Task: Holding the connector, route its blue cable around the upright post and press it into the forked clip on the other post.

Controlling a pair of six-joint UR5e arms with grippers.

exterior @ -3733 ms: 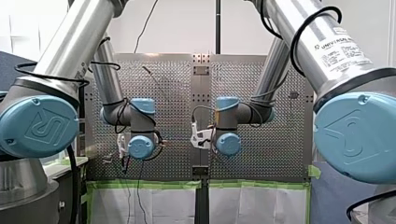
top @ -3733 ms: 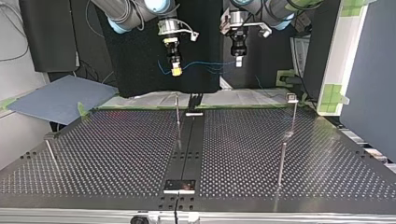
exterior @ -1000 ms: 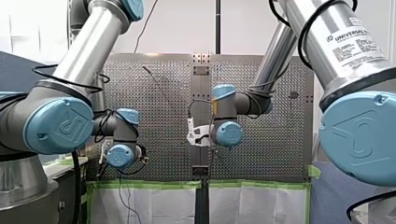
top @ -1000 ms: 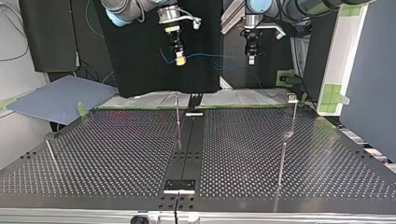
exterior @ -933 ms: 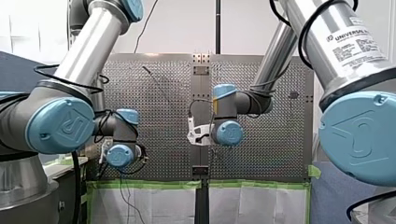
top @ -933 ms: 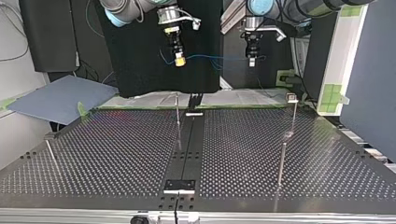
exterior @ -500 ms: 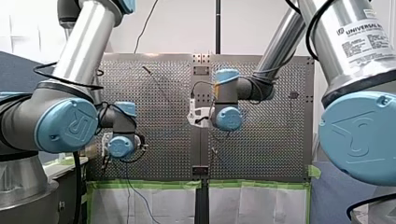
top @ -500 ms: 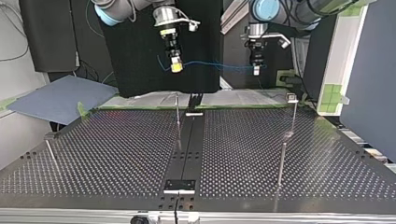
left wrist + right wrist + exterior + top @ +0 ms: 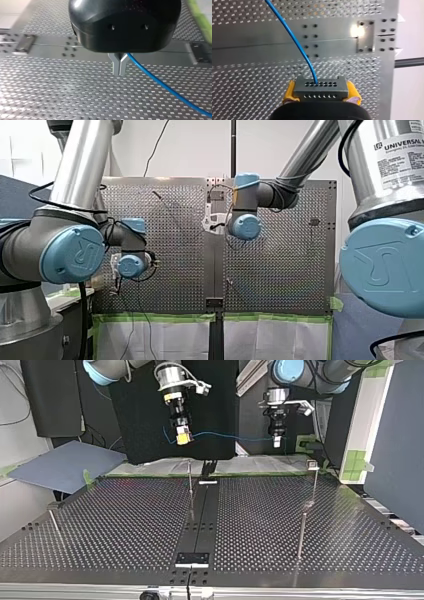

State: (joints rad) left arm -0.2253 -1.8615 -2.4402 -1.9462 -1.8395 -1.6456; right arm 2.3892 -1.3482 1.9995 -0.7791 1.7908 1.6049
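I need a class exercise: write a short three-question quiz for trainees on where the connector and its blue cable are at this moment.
1. True or false: the connector is clamped between the yellow pads of my right gripper.
2. Multiple choice: from the connector, the blue cable runs across to A) a post on the table; B) my left gripper, whose fingers are shut on it; C) a coil lying on the table.
3. Fill in: in the top view the cable hangs ____ the perforated table.

Key: 1 true; 2 B; 3 above.
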